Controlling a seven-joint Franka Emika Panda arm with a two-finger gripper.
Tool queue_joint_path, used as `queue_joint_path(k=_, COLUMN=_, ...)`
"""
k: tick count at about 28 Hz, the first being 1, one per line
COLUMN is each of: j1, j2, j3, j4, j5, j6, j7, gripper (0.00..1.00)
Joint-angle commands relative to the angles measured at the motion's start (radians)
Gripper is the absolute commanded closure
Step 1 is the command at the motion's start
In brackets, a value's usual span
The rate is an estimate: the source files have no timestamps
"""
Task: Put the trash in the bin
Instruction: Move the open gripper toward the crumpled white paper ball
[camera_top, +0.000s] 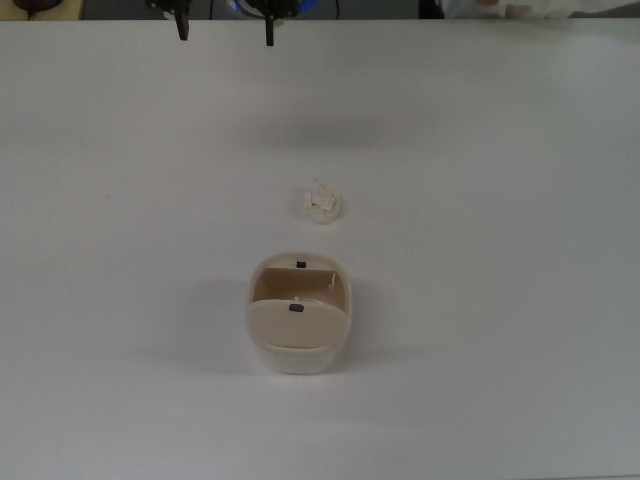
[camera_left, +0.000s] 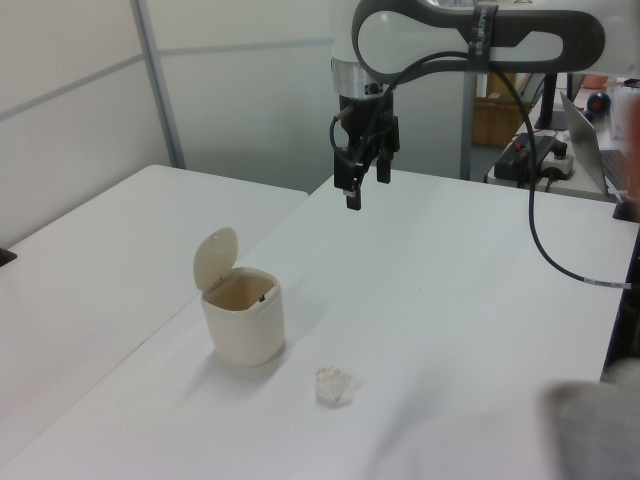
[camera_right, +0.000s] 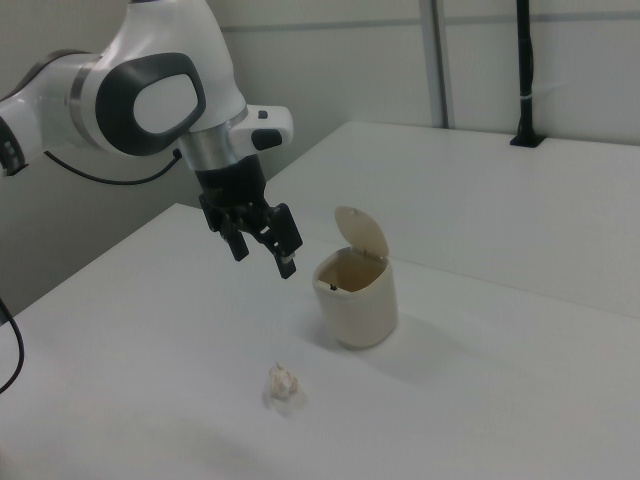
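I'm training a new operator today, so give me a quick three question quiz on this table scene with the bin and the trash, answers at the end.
1. True or false: the trash is already inside the bin.
2. Multiple choice: the bin's lid is A) shut flat, B) tipped up and open, C) lying loose on the table.
3. Short answer: is the gripper holding anything?

Key:
1. False; it lies on the table apart from the bin.
2. B.
3. No; its jaws stand open and empty, up in the air above the table.
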Motion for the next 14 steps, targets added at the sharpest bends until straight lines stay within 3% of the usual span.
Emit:
queue_joint_path(k=1, j1=0.004, j2=0.009, j3=0.002, j4=-0.014, j5=0.008, j6=-0.016, j7=-0.03, gripper=0.0)
queue_joint_path(k=11, j1=0.044, j2=0.144, j3=0.008, j4=-0.039, j5=-0.009, j6=0.007, j7=-0.263, gripper=0.0)
queue_joint_path(k=14, j1=0.065, j2=0.156, j3=0.01, j4=-0.101, j5=-0.018, j6=0.059, j7=-0.292, gripper=0.0)
